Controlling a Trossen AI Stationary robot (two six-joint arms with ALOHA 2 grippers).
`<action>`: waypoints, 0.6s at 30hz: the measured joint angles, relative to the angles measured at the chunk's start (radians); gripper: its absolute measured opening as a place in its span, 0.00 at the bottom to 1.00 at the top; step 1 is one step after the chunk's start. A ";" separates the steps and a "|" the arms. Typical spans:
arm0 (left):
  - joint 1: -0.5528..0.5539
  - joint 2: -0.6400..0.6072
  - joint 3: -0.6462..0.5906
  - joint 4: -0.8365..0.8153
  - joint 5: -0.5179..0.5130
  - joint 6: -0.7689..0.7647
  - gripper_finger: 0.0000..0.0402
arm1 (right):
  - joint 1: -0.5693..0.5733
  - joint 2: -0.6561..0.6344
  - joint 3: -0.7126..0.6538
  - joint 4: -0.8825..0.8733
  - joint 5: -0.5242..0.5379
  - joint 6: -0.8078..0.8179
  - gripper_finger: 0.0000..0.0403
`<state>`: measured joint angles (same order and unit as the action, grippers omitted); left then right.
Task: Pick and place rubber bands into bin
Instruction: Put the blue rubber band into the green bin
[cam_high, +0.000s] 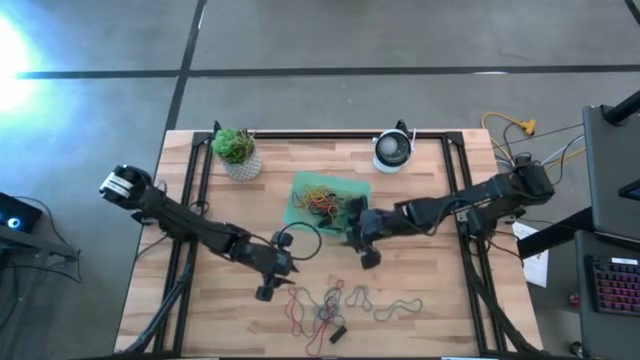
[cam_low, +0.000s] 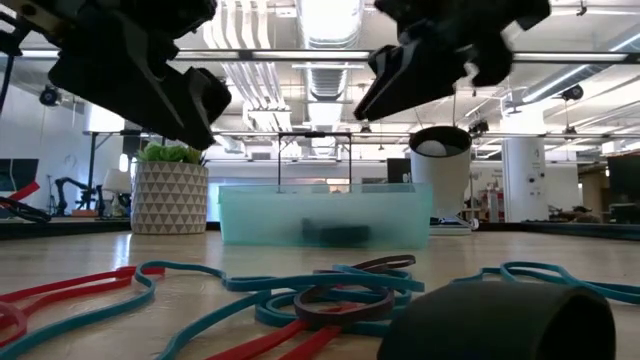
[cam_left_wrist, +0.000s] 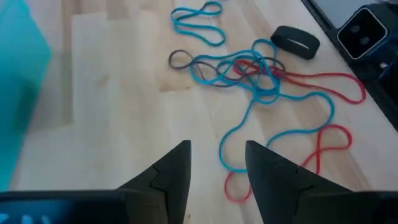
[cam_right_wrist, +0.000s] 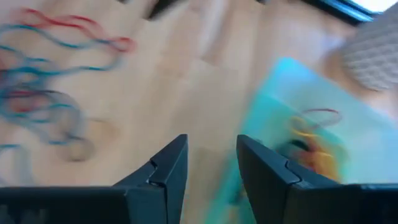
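High view: a pale, planked wooden table (cam_high: 240, 300) carries the bin (cam_high: 300, 212), a shallow, roughly square tray of translucent green plastic at centre, already holding a tangle of red, orange and yellow loops. More rubber bands (cam_high: 340, 300), thin flexible loops in red, blue and dark tones, lie loose on the near part of the table, right of the left gripper (cam_high: 268, 278). The left gripper hovers over bare wood just beside them; in its wrist view the two dark fingers (cam_left_wrist: 171, 174) stand parted with nothing between them. The right gripper (cam_high: 362, 240) hangs at the bin's near right corner, its fingers (cam_right_wrist: 165, 168) likewise parted and empty. A white pot with a green plant (cam_high: 238, 152) and a round white and dark device (cam_high: 392, 150) stand at the far edge. The right wrist view is motion-blurred, so the bin's contents there are hard to make out.
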<state>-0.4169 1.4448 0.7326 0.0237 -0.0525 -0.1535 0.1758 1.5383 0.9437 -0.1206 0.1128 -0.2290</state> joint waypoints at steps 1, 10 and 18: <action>-0.001 0.015 0.000 0.022 0.008 0.001 0.34 | 0.014 0.000 -0.002 0.000 -0.020 0.013 0.33; -0.001 0.145 0.014 0.082 0.022 -0.001 0.34 | 0.123 0.001 -0.028 -0.003 -0.069 0.129 0.30; 0.000 0.238 0.020 0.167 0.081 -0.023 0.34 | 0.161 0.002 -0.038 -0.003 -0.061 0.149 0.27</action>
<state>-0.4171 1.6833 0.7528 0.1911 0.0280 -0.1769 0.3367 1.5398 0.9053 -0.1238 0.0513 -0.0801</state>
